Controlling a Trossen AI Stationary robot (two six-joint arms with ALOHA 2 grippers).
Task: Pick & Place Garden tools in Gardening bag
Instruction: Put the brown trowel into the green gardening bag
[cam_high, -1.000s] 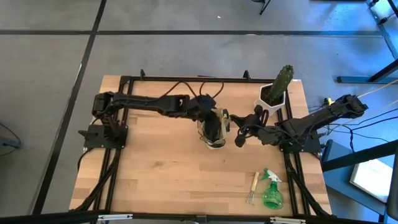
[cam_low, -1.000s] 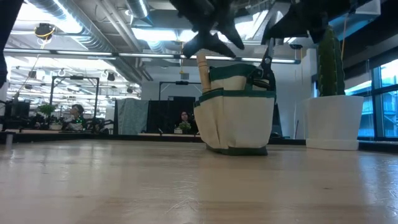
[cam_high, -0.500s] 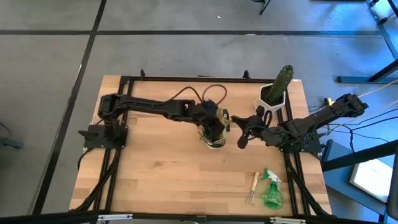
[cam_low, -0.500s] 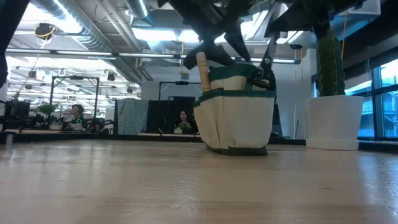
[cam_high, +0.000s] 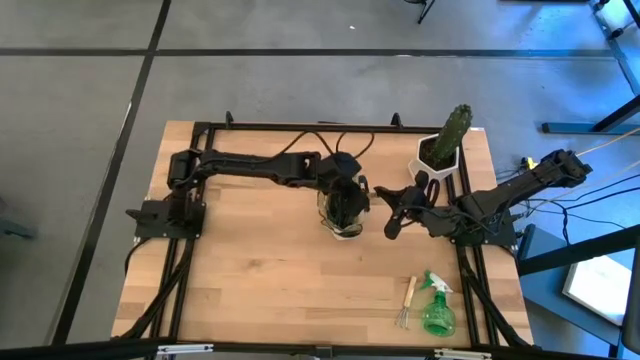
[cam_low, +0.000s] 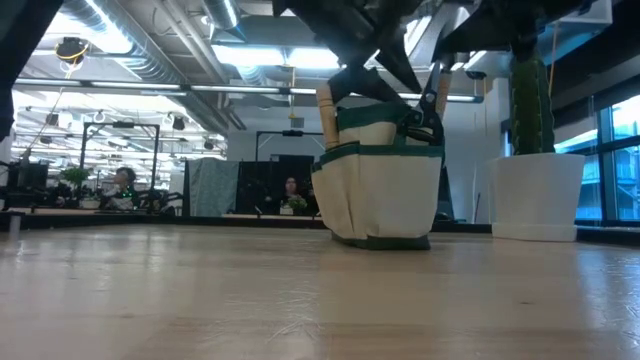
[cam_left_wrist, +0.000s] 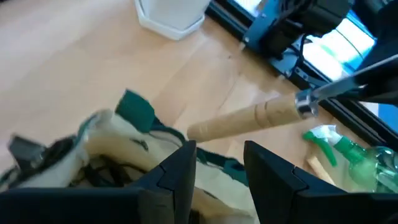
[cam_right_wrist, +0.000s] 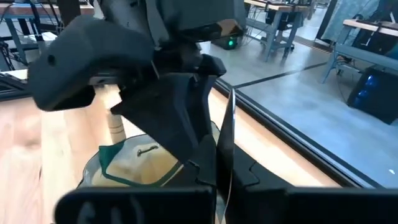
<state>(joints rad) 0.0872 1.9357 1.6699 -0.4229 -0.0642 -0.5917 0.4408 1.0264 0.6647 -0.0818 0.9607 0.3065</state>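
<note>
The left tool (cam_high: 343, 197) is hanging right over the gardening bag (cam_high: 341, 215) mid-counter, its fingers apart and seemingly empty; a wooden-handled trowel (cam_left_wrist: 258, 116) is already standing in the bag; the right tool (cam_high: 388, 212) is waiting just beside it, fingers together; the hand fork (cam_high: 406, 301) and spray bottle (cam_high: 436, 308) are lying near the counter's (cam_high: 260, 280) edge; the potted cactus (cam_high: 446, 141) is crowding the right arm's reach

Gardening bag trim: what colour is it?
Green trim on the beige gardening bag; clearest in the low view.
</note>
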